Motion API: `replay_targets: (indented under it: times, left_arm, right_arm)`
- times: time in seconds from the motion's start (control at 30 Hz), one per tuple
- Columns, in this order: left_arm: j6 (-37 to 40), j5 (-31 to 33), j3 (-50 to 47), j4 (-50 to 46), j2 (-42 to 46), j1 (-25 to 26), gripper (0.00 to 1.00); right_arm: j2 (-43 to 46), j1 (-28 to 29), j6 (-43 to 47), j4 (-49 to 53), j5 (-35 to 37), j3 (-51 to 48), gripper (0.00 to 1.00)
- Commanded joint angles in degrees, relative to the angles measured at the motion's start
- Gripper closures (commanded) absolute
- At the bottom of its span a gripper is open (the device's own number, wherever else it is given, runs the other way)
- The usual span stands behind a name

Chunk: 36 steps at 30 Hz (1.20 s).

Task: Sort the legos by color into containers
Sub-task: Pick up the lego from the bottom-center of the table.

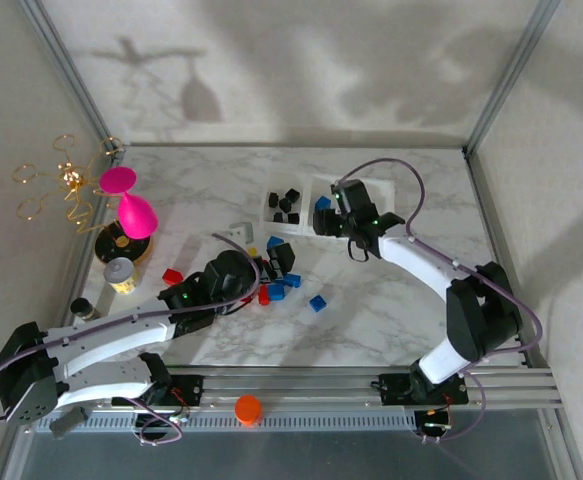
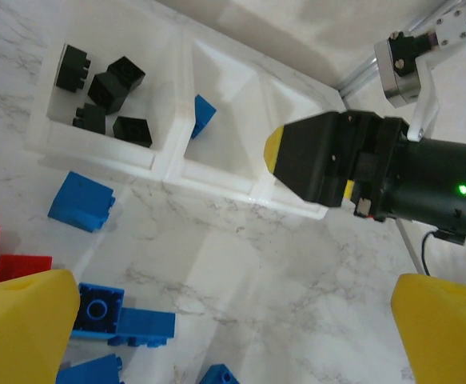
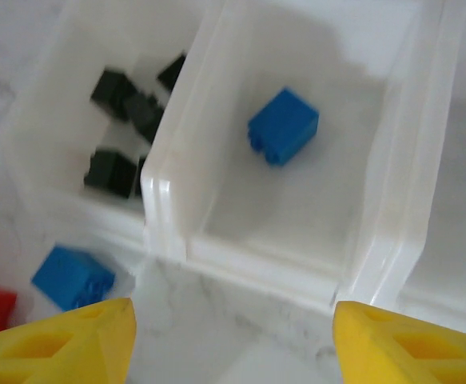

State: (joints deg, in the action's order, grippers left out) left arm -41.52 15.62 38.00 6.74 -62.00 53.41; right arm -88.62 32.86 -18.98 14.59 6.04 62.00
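Observation:
Three translucent white containers stand in a row. The left one holds several black legos. A single blue lego lies in the middle one. My right gripper hovers open at that container's near rim with nothing between its yellow fingertips. My left gripper is open over bare marble beside loose blue legos and red legos. In the top view the loose pile lies by the left gripper.
A pink goblet ornament, a gold wire ornament and a grey canister stand at the left. An orange cap sits on the front rail. A lone blue lego lies mid-table. Metal frame posts bound the table.

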Motion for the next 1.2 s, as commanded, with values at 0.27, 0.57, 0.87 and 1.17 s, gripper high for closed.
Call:
replay_targets:
  times: [0.27, 0.57, 0.87, 1.17]
  left_arm:
    - [-7.2, 3.2, -6.1, -6.7, 7.1, 3.9, 0.00]
    - [-11.1, 4.7, -8.8, -10.2, 10.6, 4.5, 0.00]
    - [-11.4, 6.2, -9.8, -10.4, 10.8, 4.6, 0.00]
    - [-11.5, 7.0, -9.7, -11.0, 11.5, 4.6, 0.00]
  right_arm:
    - [8.7, 10.7, -3.9, 9.3, -1.0, -12.2, 0.28]
    - [6.9, 20.1, -8.7, 9.6, 0.8, -17.2, 0.26]
    - [0.9, 21.5, -6.5, 8.3, 5.1, -16.4, 0.31]
    - [-2.6, 21.4, -4.8, 7.9, 5.4, -15.1, 0.43]
